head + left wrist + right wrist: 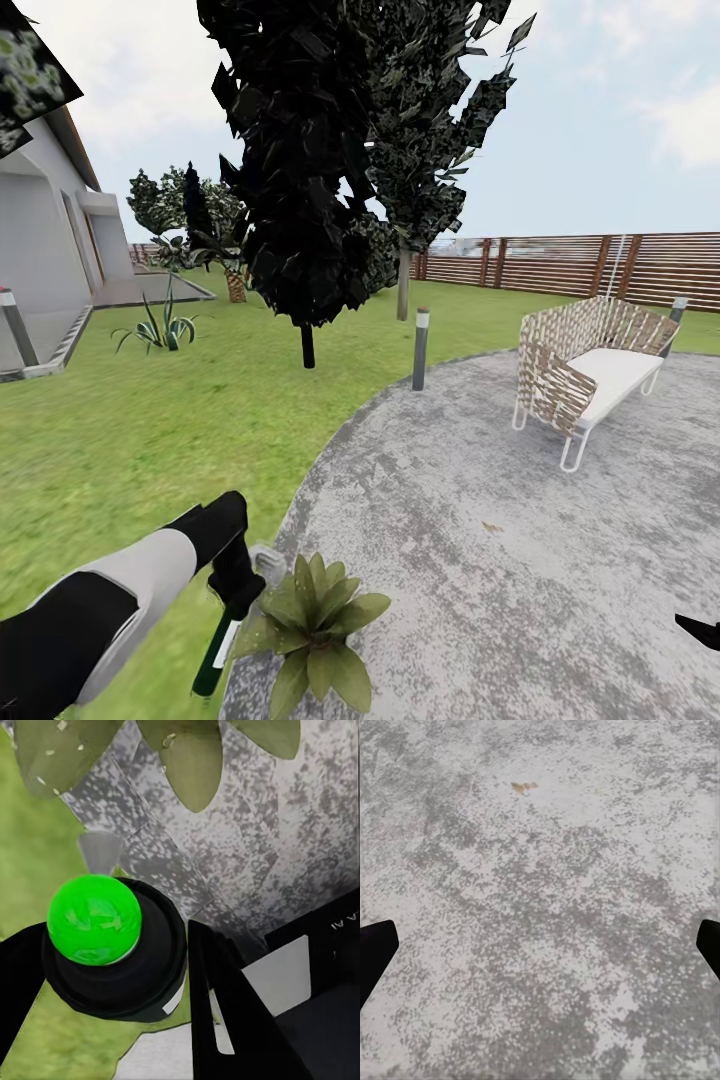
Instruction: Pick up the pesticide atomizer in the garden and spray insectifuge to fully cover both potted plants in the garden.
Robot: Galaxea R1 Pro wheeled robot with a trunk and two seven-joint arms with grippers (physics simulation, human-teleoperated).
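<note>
A potted plant (312,620), a low rosette of olive-green leaves, sits at the rim of the grey round patio (480,540), close in front of me. Just left of it my left gripper (237,588) is shut on the pesticide atomizer (214,658), a slim dark green bottle with a white label band that hangs down over the grass edge. In the left wrist view the atomizer (105,945) shows its bright green end between the black fingers (217,1012), with the plant's leaves (191,765) just beyond. My right gripper (540,945) is open over bare paving; its tip (700,630) shows in the head view.
A grey bollard lamp (421,348) stands at the patio's far rim, a woven bench (585,375) to the right. A dark tree (307,345) and an agave (160,330) stand on the lawn. The wooden fence (600,265) closes the back; the house (40,250) is at left.
</note>
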